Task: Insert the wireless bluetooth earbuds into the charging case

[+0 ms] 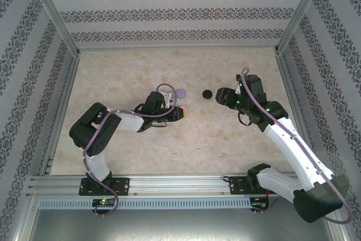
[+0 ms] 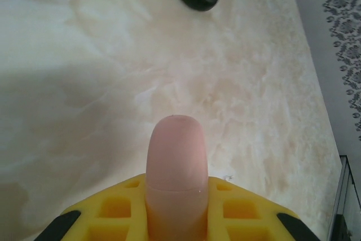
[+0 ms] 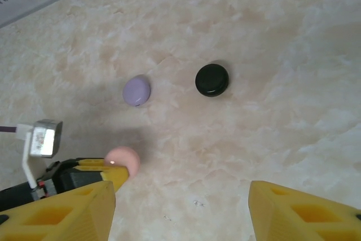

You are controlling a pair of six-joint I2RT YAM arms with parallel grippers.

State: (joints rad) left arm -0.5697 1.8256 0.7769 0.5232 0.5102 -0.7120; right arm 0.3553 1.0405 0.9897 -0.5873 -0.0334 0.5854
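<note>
Base of pink case [image 2: 176, 156] hidden between left fingers [image 2: 98, 204]

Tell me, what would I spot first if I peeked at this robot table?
The pink case pops out first, pinched in the left gripper near the middle of the table. Next come the purple case and the shiny black case, lying apart from each other on the pale marbled top just beyond it. The right gripper hangs open and empty on the right side.
</note>
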